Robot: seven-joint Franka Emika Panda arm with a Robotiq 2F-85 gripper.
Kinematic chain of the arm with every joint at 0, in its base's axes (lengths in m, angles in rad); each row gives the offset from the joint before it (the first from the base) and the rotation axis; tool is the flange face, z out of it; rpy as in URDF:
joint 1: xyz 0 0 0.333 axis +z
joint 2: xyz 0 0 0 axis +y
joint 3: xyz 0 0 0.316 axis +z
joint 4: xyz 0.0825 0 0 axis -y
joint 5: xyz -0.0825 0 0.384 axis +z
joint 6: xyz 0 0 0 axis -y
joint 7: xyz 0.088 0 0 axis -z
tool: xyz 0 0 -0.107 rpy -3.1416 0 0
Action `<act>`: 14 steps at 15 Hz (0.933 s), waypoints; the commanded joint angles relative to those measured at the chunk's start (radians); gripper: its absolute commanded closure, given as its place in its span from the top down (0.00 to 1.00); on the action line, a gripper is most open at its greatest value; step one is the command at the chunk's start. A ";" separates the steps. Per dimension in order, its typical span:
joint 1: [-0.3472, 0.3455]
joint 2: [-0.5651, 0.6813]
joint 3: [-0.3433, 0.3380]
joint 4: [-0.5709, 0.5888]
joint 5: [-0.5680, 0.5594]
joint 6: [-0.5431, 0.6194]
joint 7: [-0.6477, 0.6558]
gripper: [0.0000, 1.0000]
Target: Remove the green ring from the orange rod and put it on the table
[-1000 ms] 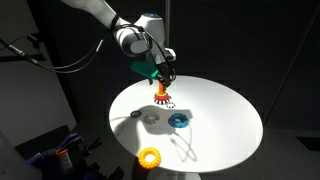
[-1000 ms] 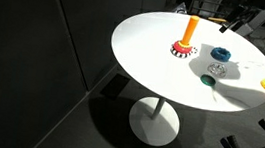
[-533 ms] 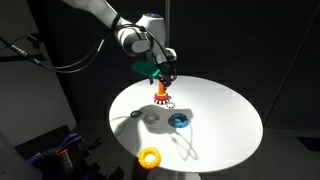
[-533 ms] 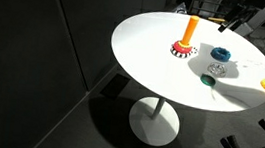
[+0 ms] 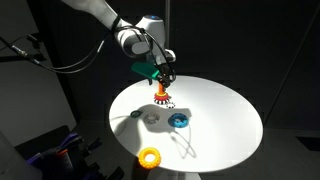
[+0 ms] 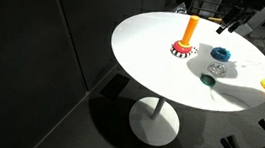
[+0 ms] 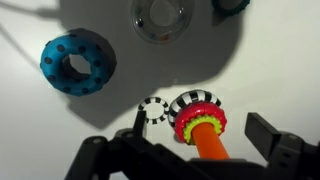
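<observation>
The orange rod [image 5: 162, 93] stands on its reddish base with a black-and-white toothed rim near the far side of the white table [image 5: 225, 115]. In the wrist view the rod [image 7: 205, 145] appears between my fingers, with a yellow-green toothed collar at its foot. My gripper [image 5: 163, 78] is open and off to one side of the rod's top [image 7: 202, 126]. A small dark green ring [image 6: 207, 81] lies flat on the table [image 6: 146, 45], apart from the rod [image 6: 189, 30]. It is cut off at the top edge of the wrist view [image 7: 230, 4].
A blue toothed ring [image 7: 78, 65] and a clear ring [image 7: 165, 18] lie on the table near the green one. A small black-and-white ring [image 7: 153, 108] lies beside the rod's base. A yellow-orange ring [image 5: 150, 157] sits near the table's edge.
</observation>
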 commanded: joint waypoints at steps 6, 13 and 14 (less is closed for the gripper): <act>-0.025 0.173 0.082 0.142 0.003 0.069 -0.009 1.00; -0.010 0.296 0.107 0.241 -0.077 0.149 0.010 1.00; -0.009 0.309 0.108 0.250 -0.093 0.160 0.012 1.00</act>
